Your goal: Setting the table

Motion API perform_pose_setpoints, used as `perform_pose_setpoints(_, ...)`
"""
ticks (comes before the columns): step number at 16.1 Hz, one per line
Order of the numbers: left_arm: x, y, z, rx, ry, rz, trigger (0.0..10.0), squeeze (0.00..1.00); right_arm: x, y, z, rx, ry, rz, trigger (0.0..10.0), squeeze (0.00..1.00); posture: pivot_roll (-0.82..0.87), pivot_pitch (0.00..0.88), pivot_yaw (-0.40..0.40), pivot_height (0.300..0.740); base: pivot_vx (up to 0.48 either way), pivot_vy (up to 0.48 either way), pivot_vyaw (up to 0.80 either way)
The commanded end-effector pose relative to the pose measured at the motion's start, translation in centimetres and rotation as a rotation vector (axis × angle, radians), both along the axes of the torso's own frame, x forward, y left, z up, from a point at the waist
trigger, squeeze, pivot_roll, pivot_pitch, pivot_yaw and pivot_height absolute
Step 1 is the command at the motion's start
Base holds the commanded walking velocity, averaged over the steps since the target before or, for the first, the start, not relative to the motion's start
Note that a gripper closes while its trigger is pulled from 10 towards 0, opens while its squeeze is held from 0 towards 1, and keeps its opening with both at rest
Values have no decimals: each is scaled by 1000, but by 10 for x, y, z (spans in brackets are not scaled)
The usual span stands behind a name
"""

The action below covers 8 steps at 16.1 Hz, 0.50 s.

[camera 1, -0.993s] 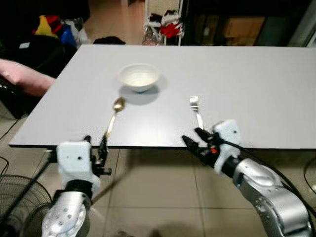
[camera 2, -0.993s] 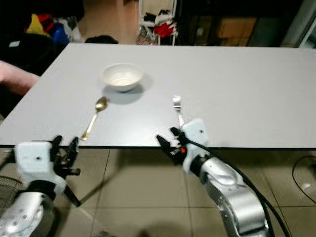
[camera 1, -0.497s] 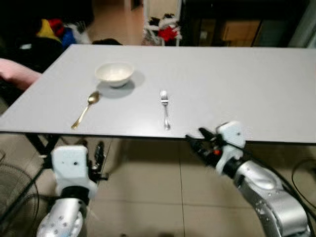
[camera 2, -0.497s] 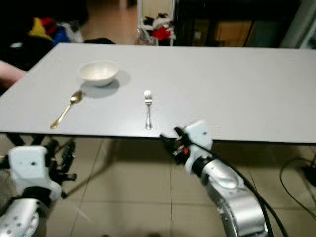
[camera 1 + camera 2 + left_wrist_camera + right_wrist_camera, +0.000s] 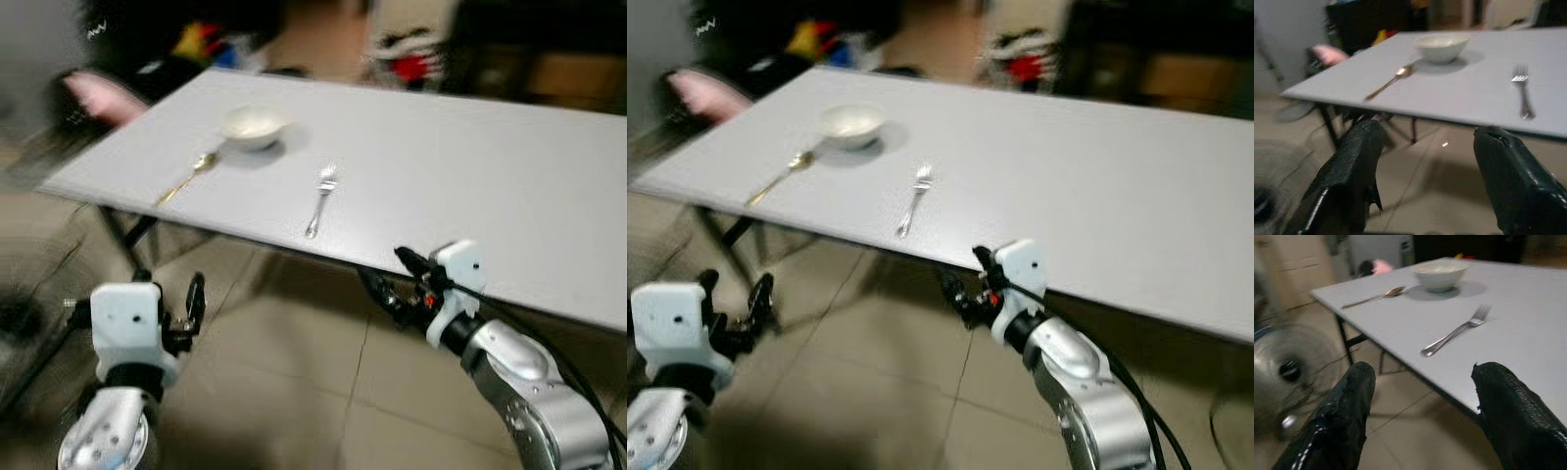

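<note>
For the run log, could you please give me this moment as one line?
bowl, spoon, fork on table | left gripper open, empty | right gripper open, empty, above table edge

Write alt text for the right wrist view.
The open right gripper looks at the grey table, where a fork, a gold spoon and a white bowl lie; a fan stands on the floor.

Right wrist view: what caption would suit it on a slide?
Two open black fingers frame a grey table set with a fork, a gold spoon and a white bowl.
</note>
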<state>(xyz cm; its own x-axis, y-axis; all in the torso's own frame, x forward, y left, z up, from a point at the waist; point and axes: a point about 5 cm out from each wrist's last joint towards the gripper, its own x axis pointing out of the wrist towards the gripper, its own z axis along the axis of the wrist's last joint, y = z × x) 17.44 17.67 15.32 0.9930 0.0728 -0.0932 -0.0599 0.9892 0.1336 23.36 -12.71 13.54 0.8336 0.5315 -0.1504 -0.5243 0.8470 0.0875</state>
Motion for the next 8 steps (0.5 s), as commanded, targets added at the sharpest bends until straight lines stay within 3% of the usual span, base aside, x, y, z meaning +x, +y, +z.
perform_pose_setpoints(1, 2, 4, 1, 52, -5, -1, 10000, 1000, 2, 5, 5, 15, -29, 7, 10000, 1000, -31, 0, 50, 740, 0, 0, 800)
perform_pose_setpoints(2, 5, 3, 2, 67, -9, -14, 10000, 898, 3, 4, 5, 22, -36, -10, 10000, 1000, -30, 0, 52, 740, 0, 0, 800)
perform_pose_setpoints(3, 7, 3, 2, 74, -13, -25, 10000, 165, 3, 3, 5, 23, -41, -24, 10000, 1000, -32, 0, 55, 740, 0, 0, 800)
perform_pose_setpoints(4, 14, 0, 2, 95, -19, -54, 10000, 0, 5, -2, 5, 34, -56, -70, 10000, 1000, -40, 0, 69, 740, 0, 0, 800)
perform_pose_setpoints(7, 22, 0, 2, 98, -27, -76, 10000, 0, 4, -11, 5, 50, -74, -161, 10000, 1000, -67, 0, 109, 740, 0, 0, 800)
perform_pose_setpoints(8, 24, 0, 2, 92, -25, -84, 10000, 0, 3, -17, 5, 70, -70, -218, 10000, 1000, -73, 0, 116, 740, 0, 0, 0)
